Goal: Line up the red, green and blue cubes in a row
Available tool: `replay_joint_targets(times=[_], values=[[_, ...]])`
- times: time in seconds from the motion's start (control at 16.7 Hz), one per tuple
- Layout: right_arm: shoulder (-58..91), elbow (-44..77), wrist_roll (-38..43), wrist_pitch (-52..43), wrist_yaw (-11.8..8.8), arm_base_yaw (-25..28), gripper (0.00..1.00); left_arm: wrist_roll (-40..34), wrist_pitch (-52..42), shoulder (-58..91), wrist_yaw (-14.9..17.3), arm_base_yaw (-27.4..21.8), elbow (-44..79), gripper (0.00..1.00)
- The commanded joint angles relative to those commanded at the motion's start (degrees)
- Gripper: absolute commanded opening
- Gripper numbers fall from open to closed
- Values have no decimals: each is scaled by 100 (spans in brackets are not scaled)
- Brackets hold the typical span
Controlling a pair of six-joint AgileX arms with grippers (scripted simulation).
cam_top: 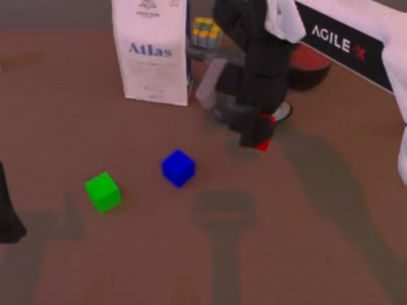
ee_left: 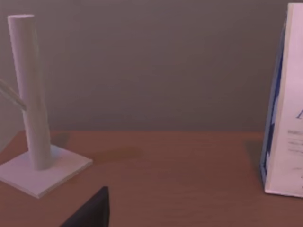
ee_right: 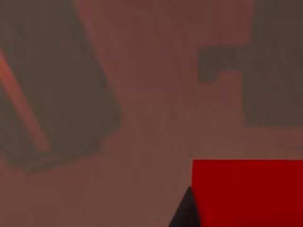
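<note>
Red shows between the right gripper's (cam_top: 259,135) dark fingers: they pinch the small bright red cube (cam_top: 262,145), right of the deep blue cube (cam_top: 178,168) and bright green cube (cam_top: 103,191) resting apart on the brown wooden table (cam_top: 305,241). Behind stands a white "Atlas" carton (cam_top: 151,51). The left gripper (cam_top: 9,222) sits at the table's left edge; its fingers' state cannot be told.

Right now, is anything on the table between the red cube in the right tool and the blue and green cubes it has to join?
Nothing visible is. The right tool holds the red cube right of the blue cube; only bare table lies between. The green cube sits farther left. The carton stands behind that path.
</note>
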Motion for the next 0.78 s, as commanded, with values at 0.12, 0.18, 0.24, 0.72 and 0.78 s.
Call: replay_joint_targets(times=[0.12,0.18,0.24,0.72,0.78], values=[[178,389,8,-229,-6,774,0,0,0,0,0,0,0,100],[254,568,13,-330,-7,1124,0,0,0,0,0,0,0,100],[315,727,18,-416,-6,1425,0,0,0,0,0,0,0,100],[404,1062,46,-586,-4,2024,0,0,0,0,0,0,0,100],[400,1043,44,-567,-4,2026,0,0,0,0,0,0,0,100]])
